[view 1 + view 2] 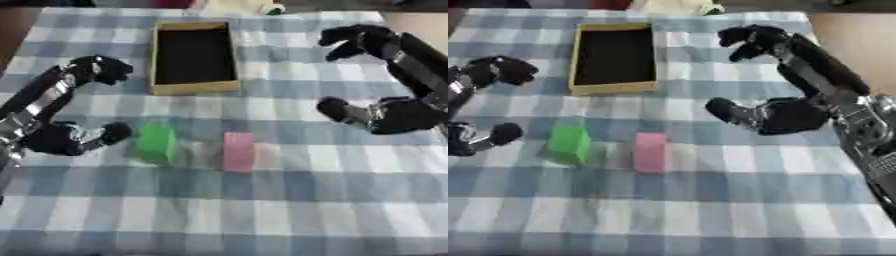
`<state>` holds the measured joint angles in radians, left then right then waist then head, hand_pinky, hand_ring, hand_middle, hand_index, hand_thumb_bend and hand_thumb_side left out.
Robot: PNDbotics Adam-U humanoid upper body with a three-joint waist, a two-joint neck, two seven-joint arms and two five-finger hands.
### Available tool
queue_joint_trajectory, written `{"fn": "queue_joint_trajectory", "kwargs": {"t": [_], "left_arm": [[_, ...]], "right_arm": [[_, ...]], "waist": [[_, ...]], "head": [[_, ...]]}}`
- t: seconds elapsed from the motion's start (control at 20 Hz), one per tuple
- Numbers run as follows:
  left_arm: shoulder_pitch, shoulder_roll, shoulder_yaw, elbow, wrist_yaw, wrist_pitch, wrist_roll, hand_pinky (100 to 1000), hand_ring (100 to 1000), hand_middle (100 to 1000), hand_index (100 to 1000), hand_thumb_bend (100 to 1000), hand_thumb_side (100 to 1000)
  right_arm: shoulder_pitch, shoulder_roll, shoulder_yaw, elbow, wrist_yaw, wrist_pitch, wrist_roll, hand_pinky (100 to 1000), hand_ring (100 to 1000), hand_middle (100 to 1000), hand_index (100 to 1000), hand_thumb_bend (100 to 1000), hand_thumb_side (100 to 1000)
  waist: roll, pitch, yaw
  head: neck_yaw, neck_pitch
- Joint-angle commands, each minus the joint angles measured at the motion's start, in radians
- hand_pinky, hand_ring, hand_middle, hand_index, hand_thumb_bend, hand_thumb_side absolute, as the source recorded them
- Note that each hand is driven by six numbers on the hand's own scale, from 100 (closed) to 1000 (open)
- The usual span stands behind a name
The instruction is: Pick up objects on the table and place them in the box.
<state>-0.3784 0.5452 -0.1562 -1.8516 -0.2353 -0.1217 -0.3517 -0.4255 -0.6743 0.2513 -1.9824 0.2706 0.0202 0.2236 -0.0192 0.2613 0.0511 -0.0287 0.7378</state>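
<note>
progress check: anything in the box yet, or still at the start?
Nothing done: the box shows only a dark, empty interior. Nothing in hand: the left hand and right hand hover with fingers curled, holding nothing. Left to do: the green block and pink block, both on the checked cloth nearer than the box.

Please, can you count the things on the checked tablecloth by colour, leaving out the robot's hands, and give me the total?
Green: 1, the green block
Pink: 1, the pink block
Yellow: 1, the open box with a dark inside
Total: 3
</note>
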Motion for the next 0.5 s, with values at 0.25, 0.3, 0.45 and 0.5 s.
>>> {"fn": "queue_joint_trajectory", "kwargs": {"t": [0.25, 0.3, 0.45, 0.5], "left_arm": [[-0.023, 0.069, -0.012, -0.029, -0.002, 0.0, -0.018, 820, 813, 793, 885, 645, 718], [-0.027, 0.079, -0.019, -0.03, -0.004, 0.001, -0.025, 819, 813, 793, 884, 646, 717], [-0.046, 0.11, -0.045, -0.032, -0.01, 0.009, -0.048, 818, 812, 789, 882, 641, 715], [-0.054, 0.12, -0.055, -0.033, -0.014, 0.013, -0.056, 818, 811, 788, 881, 642, 713]], "right_arm": [[-0.008, -0.03, -0.017, -0.018, -0.001, -0.005, 0.004, 810, 773, 828, 943, 502, 683], [-0.008, -0.03, -0.017, -0.018, -0.001, -0.003, 0.004, 809, 772, 827, 942, 509, 682], [-0.01, -0.031, -0.019, -0.018, 0.002, 0.001, 0.001, 810, 773, 828, 944, 503, 683], [-0.012, -0.03, -0.019, -0.018, 0.003, 0.001, 0.0, 810, 773, 828, 944, 503, 682]], "waist": [[0.005, -0.021, -0.001], [0.006, -0.022, -0.002], [0.007, -0.023, -0.003], [0.007, -0.024, -0.004]], "head": [[-0.004, -0.005], [-0.004, -0.006], [-0.004, -0.01], [-0.004, -0.012]]}}
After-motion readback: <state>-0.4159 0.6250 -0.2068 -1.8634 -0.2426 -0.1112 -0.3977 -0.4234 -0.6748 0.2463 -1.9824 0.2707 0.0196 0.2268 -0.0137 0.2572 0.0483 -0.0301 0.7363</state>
